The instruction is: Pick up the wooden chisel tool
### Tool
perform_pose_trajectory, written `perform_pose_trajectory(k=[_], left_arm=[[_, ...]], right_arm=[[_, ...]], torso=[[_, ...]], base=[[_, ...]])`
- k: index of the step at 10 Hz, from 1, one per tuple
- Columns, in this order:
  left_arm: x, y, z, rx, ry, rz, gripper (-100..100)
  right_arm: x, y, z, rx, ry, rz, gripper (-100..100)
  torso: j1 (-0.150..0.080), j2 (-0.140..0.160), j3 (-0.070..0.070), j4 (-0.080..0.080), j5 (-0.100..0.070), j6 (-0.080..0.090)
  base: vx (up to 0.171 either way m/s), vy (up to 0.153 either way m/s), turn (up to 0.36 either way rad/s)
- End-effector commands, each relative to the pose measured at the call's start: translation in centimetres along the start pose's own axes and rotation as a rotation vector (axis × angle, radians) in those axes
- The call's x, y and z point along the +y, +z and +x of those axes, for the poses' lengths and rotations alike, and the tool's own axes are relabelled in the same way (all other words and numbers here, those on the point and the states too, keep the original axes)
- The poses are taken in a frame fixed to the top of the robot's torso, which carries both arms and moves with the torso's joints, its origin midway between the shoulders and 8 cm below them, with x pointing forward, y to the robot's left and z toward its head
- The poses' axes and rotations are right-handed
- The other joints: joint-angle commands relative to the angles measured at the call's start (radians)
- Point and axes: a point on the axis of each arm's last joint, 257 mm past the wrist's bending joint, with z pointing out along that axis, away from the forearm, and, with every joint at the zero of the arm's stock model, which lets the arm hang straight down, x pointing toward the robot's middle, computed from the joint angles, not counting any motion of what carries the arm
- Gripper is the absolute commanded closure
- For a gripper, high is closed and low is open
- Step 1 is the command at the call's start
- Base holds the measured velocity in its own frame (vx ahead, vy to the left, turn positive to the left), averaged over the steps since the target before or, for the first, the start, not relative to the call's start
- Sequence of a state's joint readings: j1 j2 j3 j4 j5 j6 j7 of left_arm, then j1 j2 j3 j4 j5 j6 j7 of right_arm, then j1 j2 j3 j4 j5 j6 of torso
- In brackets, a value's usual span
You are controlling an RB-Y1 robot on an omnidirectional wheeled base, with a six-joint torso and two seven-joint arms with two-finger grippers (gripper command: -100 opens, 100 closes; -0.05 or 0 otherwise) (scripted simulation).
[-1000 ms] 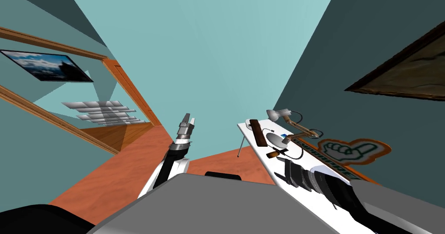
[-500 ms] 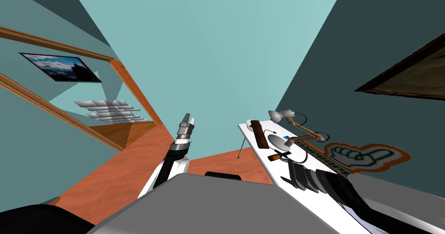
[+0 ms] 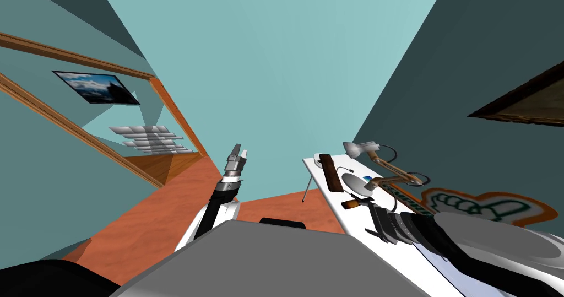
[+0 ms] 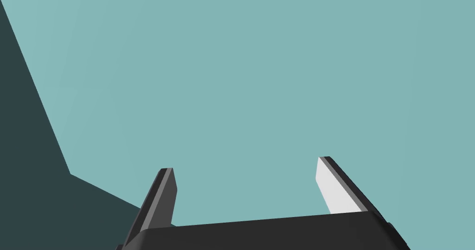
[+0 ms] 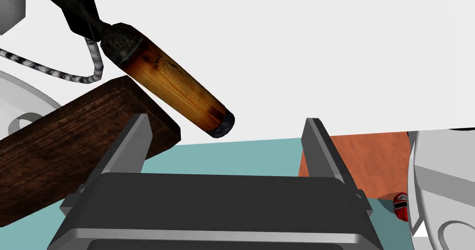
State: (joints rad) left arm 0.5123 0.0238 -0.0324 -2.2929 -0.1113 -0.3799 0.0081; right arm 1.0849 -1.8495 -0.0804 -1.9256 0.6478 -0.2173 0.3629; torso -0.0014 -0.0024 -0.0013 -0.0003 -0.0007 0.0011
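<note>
Right gripper [image 5: 226, 120] released, 2 fingers apart. Brown wooden-handled chisel [image 5: 171, 82] lies on white table [image 5: 324, 52], long axis diagonal, butt toward my gripper, dark shank away, beside dark wood block [image 5: 69, 140]. Left gripper [image 4: 245, 163] released.

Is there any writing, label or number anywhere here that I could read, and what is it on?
Green letters on the thumbs-up sign beside the white table: partly hidden and too slanted to read.
Wooden-handled chisel, dark wooden block: no markings.
Nothing else bears text.
</note>
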Motion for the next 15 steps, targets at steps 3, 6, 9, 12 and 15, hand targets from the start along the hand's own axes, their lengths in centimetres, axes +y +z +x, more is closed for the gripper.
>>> perform_pose_trajectory(k=[3, 6, 9, 12, 15], left_arm=[[0.0, 0.0, 0.0, 0.0, 0.0, 0.0, 0], [0.0, 0.0, 0.0, 0.0, 0.0, 0.0, 0], [0.0, 0.0, 0.0, 0.0, 0.0, 0.0, 0], [0.0, 0.0, 0.0, 0.0, 0.0, 0.0, 0], [0.0, 0.0, 0.0, 0.0, 0.0, 0.0, 0]], right_arm=[[-0.7, -0.1, 1.3, 0.065, -0.108, -0.031, -100], [-1.4, -0.1, 2.6, 0.127, -0.217, -0.062, -100], [-1.9, 0.0, 3.3, 0.172, -0.315, -0.094, -100], [-2.4, 0.2, 3.7, 0.204, -0.398, -0.125, -100], [-2.6, 0.5, 4.0, 0.229, -0.471, -0.155, -100]], torso=[[0.0, 0.0, 0.0, 0.0, 0.0, 0.0], [0.001, 0.0, 0.0, 0.0, 0.0, 0.0], [0.001, 0.0, 0.0, 0.0, 0.0, 0.0], [0.001, 0.0, 0.0, 0.0, 0.0, 0.001], [0.001, 0.001, 0.0, 0.0, 0.0, 0.001]], base=[[0.016, -0.02, 0.043], [0.015, -0.019, 0.047], [0.016, -0.021, 0.051], [0.012, -0.017, 0.043], [0.006, -0.013, 0.041]])
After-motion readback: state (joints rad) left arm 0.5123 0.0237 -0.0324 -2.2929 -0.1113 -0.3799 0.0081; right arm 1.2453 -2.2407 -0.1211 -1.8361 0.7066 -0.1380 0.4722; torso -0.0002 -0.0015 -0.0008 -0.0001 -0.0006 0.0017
